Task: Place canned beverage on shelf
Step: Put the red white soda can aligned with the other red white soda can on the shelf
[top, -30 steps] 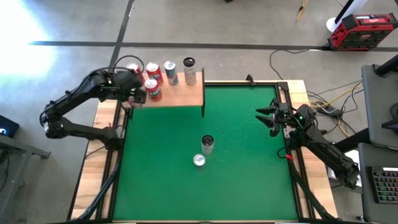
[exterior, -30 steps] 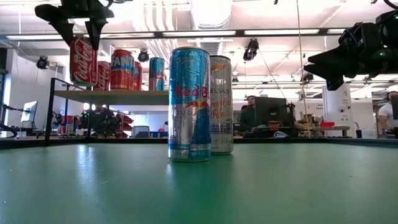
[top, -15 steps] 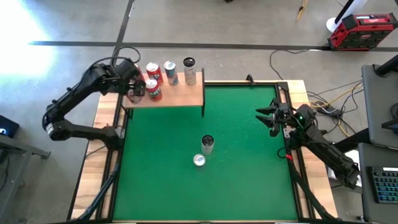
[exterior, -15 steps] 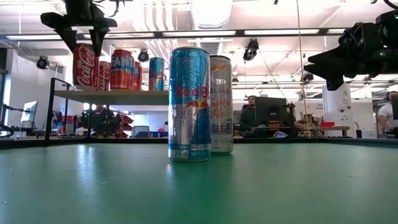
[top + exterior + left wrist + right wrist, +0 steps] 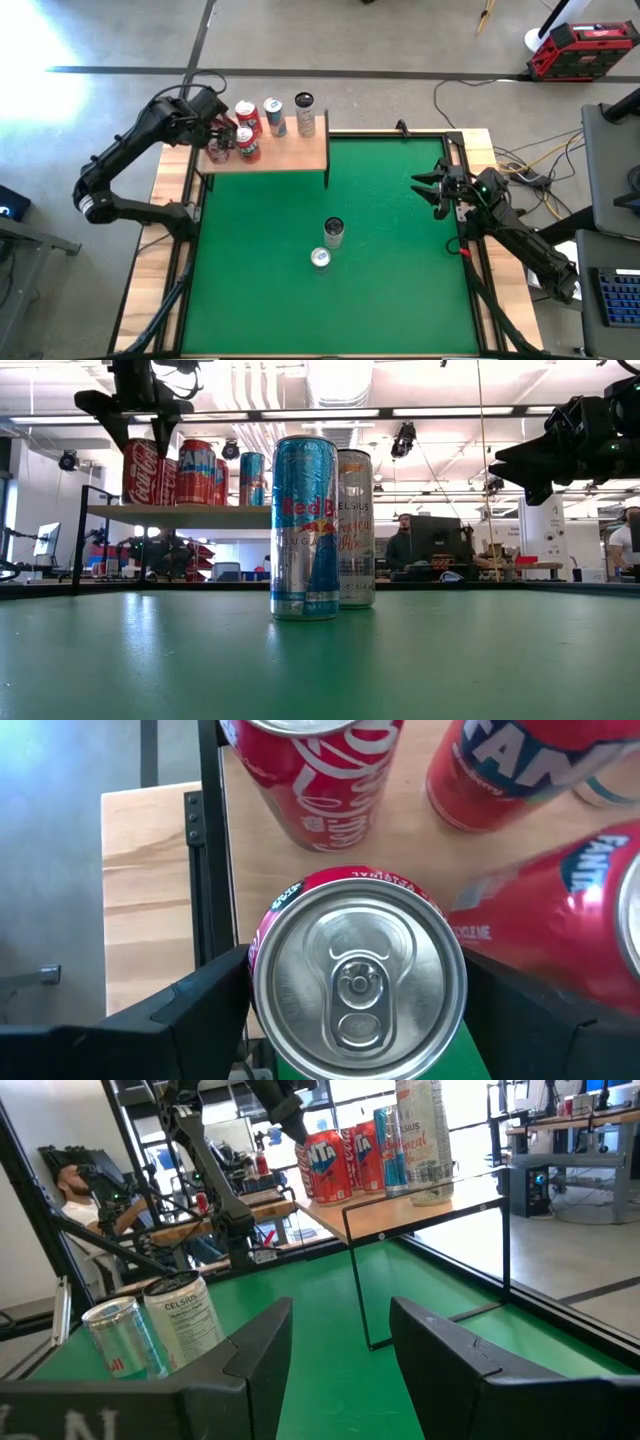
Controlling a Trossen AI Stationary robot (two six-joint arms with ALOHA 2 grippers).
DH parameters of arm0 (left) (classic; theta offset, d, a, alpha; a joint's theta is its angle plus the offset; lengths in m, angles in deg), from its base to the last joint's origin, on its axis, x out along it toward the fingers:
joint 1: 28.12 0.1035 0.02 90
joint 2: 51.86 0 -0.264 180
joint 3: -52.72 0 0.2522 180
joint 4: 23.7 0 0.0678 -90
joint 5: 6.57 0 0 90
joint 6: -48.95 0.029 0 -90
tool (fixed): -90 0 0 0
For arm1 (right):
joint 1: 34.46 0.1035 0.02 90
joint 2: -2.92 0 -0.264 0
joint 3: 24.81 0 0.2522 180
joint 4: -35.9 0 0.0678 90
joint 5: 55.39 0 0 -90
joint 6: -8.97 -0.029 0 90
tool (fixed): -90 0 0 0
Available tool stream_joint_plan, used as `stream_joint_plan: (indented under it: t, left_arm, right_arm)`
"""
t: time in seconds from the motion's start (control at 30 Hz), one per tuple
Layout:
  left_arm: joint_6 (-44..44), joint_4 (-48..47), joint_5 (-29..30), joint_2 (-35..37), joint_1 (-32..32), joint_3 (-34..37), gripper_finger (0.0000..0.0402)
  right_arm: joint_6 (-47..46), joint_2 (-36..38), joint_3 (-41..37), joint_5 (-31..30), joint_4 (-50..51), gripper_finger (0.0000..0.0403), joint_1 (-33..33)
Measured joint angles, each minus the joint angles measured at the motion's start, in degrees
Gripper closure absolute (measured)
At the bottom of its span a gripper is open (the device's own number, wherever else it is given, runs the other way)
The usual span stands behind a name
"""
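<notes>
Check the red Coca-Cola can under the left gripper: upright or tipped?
Upright. The red Coca-Cola can stands on the light-wood shelf in the low view; the left wrist view shows its lid square-on, between the left gripper's fingers.

Bright, even indoor lighting; some glare & soft focus.
Ceiling strip lights [image 5: 320,412] are glowing w/ washed-out haloes in low view, leaving the arms as dark silhouettes vs. the bright room. Green mat [image 5: 320,660] is blurring toward the near edge & catching a soft sheen. Floor [image 5: 30,40] is blowing out white at the overhead view's corner. Coke can lid [image 5: 357,982] is picking up soft reflections, sharp; neighbouring cans are going slightly soft at frame edges.
</notes>
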Motion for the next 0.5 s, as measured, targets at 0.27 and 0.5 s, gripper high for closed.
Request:
stream_joint_plan:
  t: [0.27, 0.5]
  left_arm:
    - [-0.2, 0.5, -0.4, -0.3, 1.2, 0.0, 0.0097]
    - [-0.4, 0.8, -0.5, -0.3, 1.4, 0.1, 0.0097]
  right_arm:
    - [0.0, 0.0, 0.0, 0.0, 0.0, 0.0241, 0.0]
    - [0.0, 0.0, 0.0, 0.0, 0.0, 0.0241, 0.0]
